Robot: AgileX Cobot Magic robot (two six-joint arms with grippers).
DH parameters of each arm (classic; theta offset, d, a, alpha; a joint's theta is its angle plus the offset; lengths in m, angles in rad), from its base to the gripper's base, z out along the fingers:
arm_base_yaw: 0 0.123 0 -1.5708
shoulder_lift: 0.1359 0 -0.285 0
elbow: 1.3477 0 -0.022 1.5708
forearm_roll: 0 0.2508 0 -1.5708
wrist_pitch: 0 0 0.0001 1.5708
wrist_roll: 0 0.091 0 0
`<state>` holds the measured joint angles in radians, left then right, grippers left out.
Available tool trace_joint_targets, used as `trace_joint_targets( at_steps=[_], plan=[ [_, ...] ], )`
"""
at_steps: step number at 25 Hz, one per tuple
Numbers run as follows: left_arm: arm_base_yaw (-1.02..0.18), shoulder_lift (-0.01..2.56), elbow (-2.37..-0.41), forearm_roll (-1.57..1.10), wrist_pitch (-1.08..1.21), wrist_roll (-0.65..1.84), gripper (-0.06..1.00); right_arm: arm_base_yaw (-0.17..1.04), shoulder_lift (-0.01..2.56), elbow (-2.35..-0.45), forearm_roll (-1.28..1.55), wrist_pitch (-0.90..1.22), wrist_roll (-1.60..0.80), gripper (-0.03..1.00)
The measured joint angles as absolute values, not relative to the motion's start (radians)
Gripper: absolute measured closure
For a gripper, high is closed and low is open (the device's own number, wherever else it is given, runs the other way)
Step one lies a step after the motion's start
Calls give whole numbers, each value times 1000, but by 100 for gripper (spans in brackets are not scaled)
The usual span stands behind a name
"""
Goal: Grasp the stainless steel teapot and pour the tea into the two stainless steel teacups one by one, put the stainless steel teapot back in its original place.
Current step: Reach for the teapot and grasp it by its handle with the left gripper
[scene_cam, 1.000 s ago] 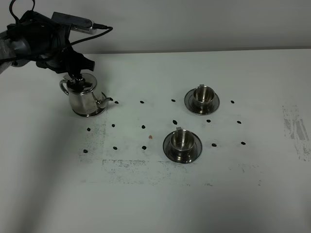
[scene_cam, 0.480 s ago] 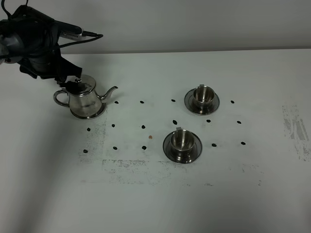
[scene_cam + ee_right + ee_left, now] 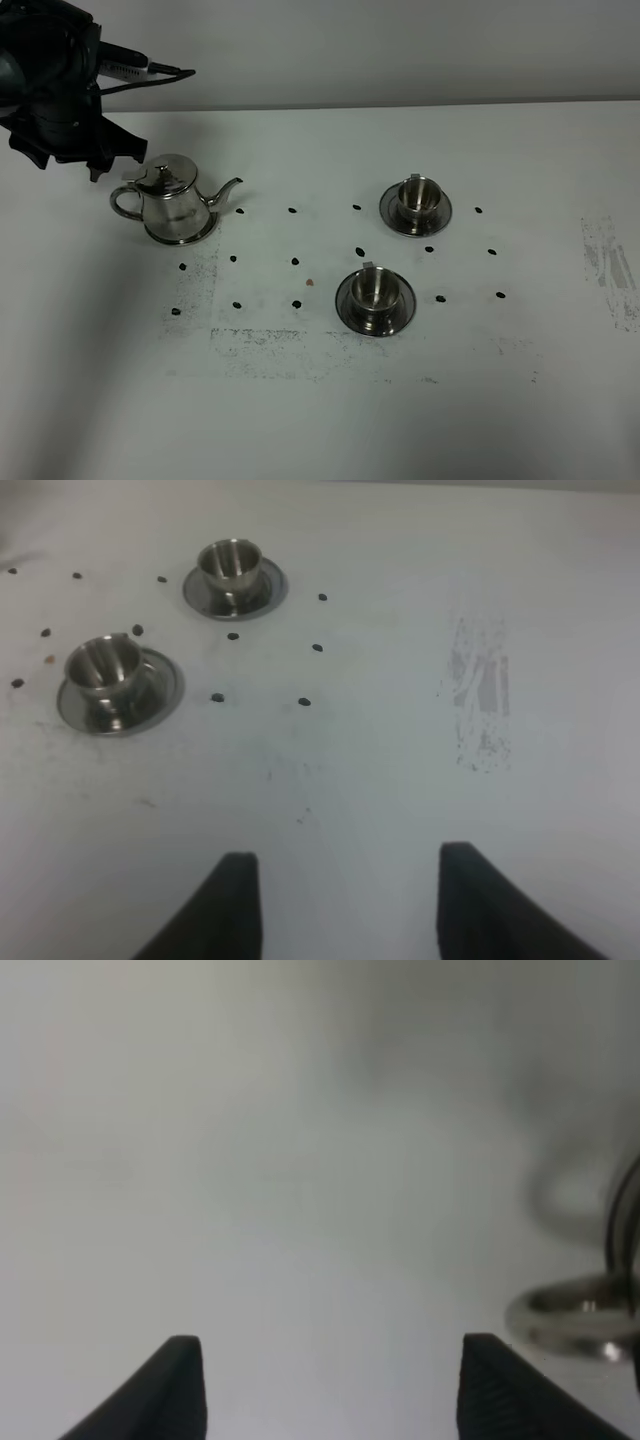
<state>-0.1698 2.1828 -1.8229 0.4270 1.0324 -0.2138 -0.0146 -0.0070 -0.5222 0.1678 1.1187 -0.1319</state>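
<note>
Left gripper [image 3: 330,1360] withdrawn from pot | jaws released, empty | stainless steel teapot [image 3: 176,203] near, outside jaws

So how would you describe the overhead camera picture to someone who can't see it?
A shiny steel teapot stands at the left of a white table, its spout pointing right toward two small steel cups, one farther back than the other, each on a saucer. A black robot arm hangs at the upper left, close behind the teapot.
</note>
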Motion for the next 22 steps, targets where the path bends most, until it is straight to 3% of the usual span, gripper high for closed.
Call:
trace_joint_targets(
  at_steps=[10,22],
  plan=[
    [-169,1944,-1625,394,944,-190,41,-15,-7,-522,168,1119,-132,58],
    [-102,1891,-1310,393,313,-327,41,-15,-7,-522,168,1119,-132,58]
  ],
)
